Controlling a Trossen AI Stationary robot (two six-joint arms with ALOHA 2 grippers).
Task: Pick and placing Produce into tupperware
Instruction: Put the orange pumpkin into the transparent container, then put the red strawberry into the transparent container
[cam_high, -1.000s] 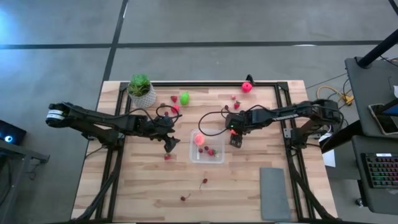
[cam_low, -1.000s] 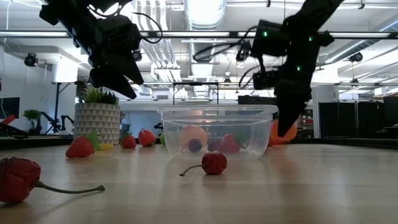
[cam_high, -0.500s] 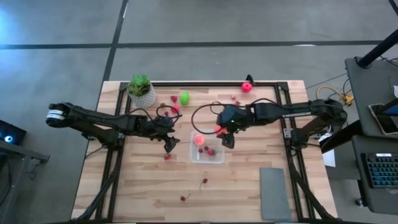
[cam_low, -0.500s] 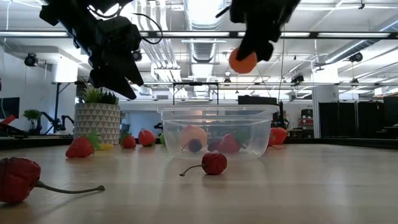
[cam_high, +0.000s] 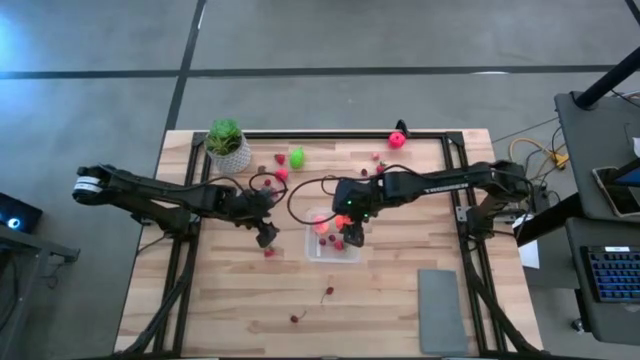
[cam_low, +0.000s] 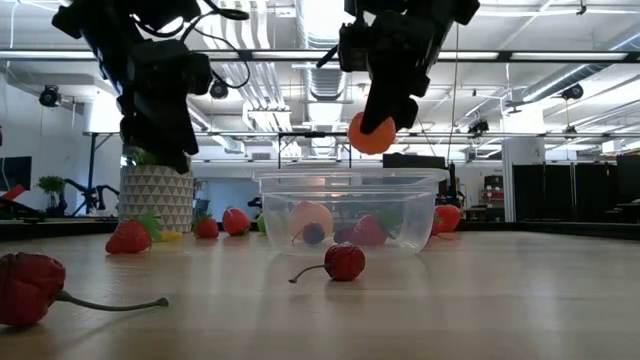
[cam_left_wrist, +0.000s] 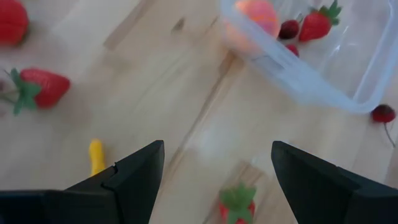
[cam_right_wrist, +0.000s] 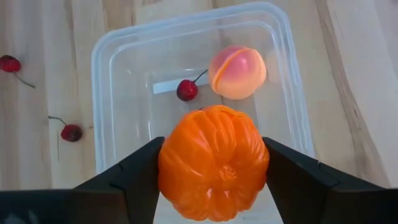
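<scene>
Right wrist view gives me my right claw clamped on an orange fruit, held above the clear tupperware, which sits mid-desk with a peach and cherry inside. My left claw hangs spread apart over a strawberry just beside the tupperware.

Right pincer over the clear tupperware; left pincer just beside it, above the table.
</scene>
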